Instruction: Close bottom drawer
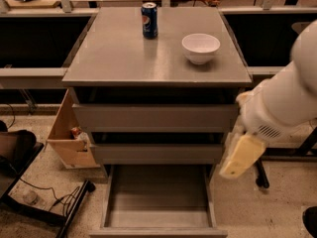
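The bottom drawer [158, 198] of the grey cabinet [157, 58] stands pulled far out toward me. Its shallow grey tray is empty and its flat front [158, 231] lies at the lower edge of the view. The two taller drawers above it, upper [154, 118] and middle [157, 153], sit nearly flush. My gripper [235, 165], pale yellow on a white arm [285, 100], hangs pointing down at the cabinet's right front corner. It is beside the middle drawer's right end, above and right of the open drawer, and touches nothing that I can see.
A blue soda can [149, 20] and a white bowl [200, 47] stand on the cabinet top. A cardboard box [68, 135] sits on the floor at the left. Cables and a black frame [47, 207] lie at lower left. A black stand leg [261, 175] is at the right.
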You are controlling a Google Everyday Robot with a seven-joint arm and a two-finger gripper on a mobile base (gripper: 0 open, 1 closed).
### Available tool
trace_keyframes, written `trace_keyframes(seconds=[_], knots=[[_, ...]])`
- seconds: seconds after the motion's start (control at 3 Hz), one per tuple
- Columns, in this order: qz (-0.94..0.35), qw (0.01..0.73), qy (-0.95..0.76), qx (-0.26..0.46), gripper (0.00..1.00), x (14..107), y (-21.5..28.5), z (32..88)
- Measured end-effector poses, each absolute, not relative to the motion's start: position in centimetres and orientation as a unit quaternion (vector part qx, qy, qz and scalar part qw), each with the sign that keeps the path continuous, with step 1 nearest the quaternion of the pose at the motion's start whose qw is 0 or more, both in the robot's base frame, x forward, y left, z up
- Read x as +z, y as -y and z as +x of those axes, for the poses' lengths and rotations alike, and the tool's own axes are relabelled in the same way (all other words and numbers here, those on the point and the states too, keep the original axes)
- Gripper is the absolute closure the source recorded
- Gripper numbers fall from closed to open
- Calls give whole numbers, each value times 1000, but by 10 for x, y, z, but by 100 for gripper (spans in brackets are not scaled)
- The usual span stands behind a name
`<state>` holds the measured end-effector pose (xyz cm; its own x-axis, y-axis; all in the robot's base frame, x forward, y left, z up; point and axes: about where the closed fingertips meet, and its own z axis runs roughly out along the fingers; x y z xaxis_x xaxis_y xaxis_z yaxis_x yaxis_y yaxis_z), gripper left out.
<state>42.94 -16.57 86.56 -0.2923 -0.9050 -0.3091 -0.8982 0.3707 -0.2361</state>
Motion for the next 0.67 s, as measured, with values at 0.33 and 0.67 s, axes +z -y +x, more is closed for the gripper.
trace_keyframes(seconds=[0.33,0.67], knots=[[-546,181,-818,1,0,781,151,426],[-536,142,-832,8,0,685,146,418]])
